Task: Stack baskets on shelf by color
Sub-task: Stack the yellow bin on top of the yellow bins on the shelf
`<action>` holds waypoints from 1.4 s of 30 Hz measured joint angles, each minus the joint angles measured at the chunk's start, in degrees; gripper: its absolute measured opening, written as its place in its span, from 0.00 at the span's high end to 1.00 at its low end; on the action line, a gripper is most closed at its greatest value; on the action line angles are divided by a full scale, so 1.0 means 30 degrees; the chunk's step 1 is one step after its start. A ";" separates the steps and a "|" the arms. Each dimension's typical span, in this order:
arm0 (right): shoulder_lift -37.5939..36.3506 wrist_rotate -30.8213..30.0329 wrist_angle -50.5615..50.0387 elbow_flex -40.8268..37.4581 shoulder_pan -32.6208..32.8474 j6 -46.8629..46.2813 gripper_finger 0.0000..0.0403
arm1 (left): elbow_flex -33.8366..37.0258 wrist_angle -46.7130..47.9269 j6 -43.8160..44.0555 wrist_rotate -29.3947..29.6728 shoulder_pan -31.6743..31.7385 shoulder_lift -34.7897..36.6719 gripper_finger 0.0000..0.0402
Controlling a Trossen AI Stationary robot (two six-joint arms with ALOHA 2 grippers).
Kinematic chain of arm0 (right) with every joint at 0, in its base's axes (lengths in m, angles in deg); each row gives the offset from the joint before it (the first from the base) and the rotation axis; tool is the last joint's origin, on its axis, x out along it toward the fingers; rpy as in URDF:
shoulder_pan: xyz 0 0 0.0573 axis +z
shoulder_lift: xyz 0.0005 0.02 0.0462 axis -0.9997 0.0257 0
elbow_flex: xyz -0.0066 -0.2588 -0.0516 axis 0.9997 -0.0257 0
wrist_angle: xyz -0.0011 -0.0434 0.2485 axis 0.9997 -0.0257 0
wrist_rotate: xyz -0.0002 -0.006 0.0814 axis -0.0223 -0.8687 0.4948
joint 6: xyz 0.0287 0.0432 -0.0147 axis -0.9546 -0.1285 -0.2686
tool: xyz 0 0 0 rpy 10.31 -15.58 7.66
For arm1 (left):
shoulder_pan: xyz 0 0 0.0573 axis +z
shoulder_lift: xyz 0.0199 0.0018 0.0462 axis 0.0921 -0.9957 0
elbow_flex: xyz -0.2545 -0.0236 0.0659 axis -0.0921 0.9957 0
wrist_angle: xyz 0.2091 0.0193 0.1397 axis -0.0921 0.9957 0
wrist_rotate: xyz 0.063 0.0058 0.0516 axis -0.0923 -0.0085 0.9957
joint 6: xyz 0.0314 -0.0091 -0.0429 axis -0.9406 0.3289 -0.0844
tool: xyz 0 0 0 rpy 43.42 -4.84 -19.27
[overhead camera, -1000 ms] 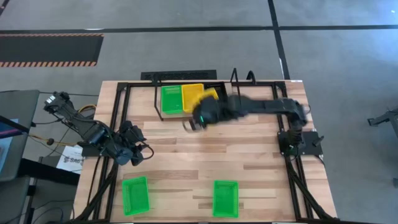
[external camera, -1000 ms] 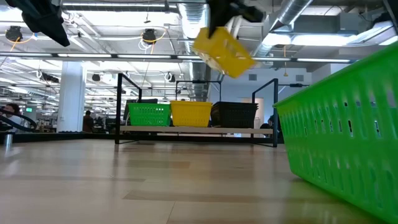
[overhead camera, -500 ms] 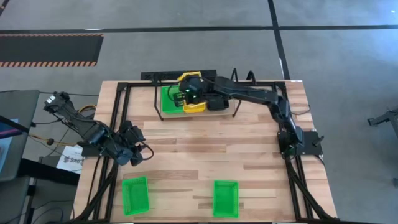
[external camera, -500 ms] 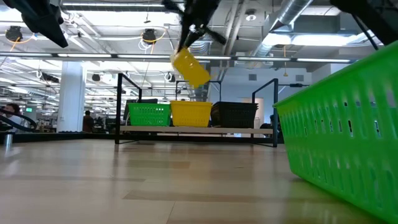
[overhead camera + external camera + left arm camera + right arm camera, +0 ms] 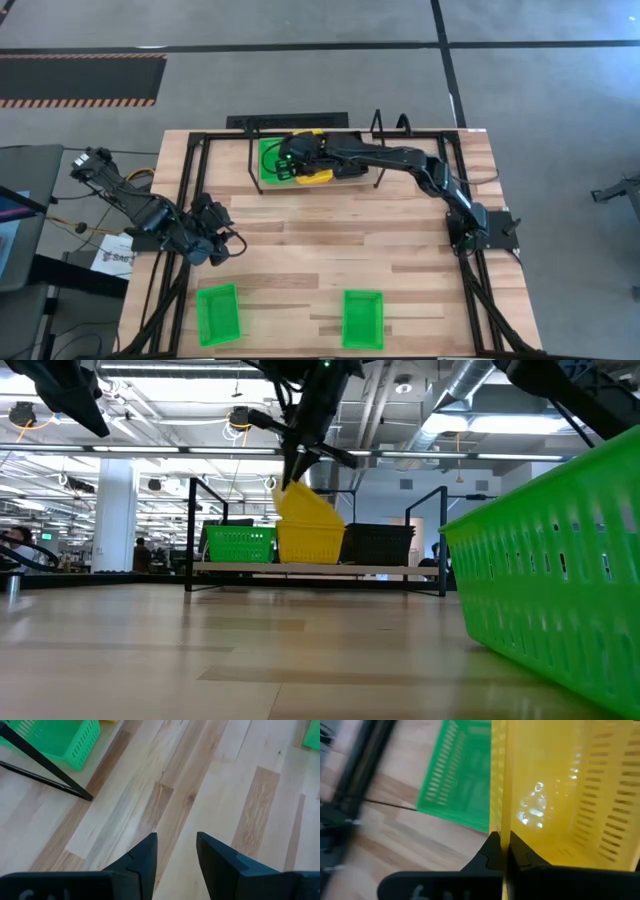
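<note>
Wooden tabletop (image 5: 330, 255) seen from above; an open ceiling with pipes and lamps is seen behind it in the low view.

Shelf (image 5: 315, 569) at the far edge of the tabletop. 3 baskets are seen on it in the low view: green basket (image 5: 240, 544), yellow basket (image 5: 308, 545), black basket (image 5: 378, 544), side by side.

A 2nd yellow basket (image 5: 305, 507) is held tilted directly above the shelved yellow one, its lower edge touching or entering it; which cannot be told. Its rim is pinched between the fingers of the right pincer (image 5: 501, 851), closed on the wall. In the high view the right pincer (image 5: 297, 155) is over the shelf, the arm reaching across from the right.

2 more green baskets are seen on the near part of the tabletop: one at near left (image 5: 218, 314), one near centre (image 5: 363, 318), well apart.

Left pincer (image 5: 174, 851) is held over bare tabletop at the left side, its fingers parted, nothing between them.
</note>
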 joint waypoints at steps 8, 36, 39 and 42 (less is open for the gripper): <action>-0.0046 -0.0003 -0.1497 0.0007 -0.0576 0.0019 0.99 | 0.0000 0.0000 0.0015 -0.0007 0.0005 -0.0007 0.69; -0.0056 0.1588 -0.3968 0.0007 -0.0649 0.4522 0.99 | 0.0000 -0.0007 0.1229 0.0080 0.0007 -0.0007 0.69; -0.0056 0.1613 -0.3670 0.0007 -0.0796 0.5400 0.99 | 0.0000 -0.0007 0.1678 0.0136 0.0007 -0.0007 0.69; -0.0063 0.1821 -0.3679 0.0007 -0.0922 0.6089 0.99 | 0.0000 -0.0008 0.1793 0.0445 0.0007 -0.0007 0.69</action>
